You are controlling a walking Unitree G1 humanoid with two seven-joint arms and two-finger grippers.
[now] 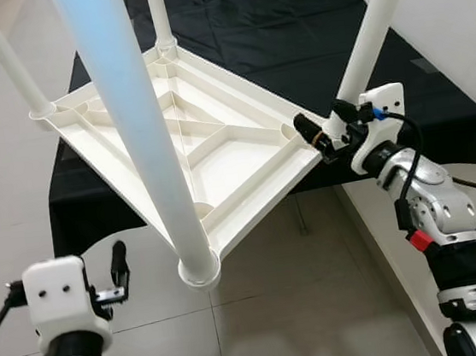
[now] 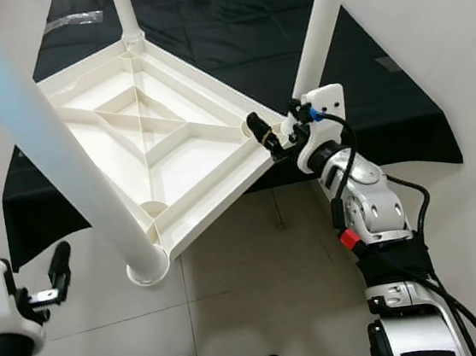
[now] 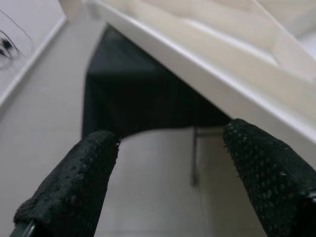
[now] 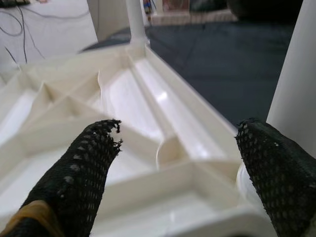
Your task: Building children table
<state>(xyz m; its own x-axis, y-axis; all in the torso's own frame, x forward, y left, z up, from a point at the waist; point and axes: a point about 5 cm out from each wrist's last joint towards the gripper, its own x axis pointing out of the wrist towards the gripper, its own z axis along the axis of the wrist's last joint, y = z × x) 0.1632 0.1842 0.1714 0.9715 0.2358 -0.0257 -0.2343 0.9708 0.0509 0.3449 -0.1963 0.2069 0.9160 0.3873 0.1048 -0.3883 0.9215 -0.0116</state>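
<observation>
White plastic children's table top lies upside down, ribbed underside up, on a black-draped surface, with its near corner jutting out over the tiled floor. All four white legs appear seated in the corner sockets: near leg, right leg, far leg, left leg. Right gripper is at the right corner, by the base of the right leg, fingers spread wide, one over the inside of the tray and one outside the leg; can't confirm contact, nothing clamped. Left gripper sits at about the height of the draped surface, beside the overhanging corner, fingers apart, holding nothing. Risks, as I judge: much of the top hangs off the edge, so a push or pull at the right corner could tip or slide it onto the floor; a sideways knock on the right leg could pop it out of its socket if it's only loosely seated; left gripper moving sideways could hit the rim from the side.
</observation>
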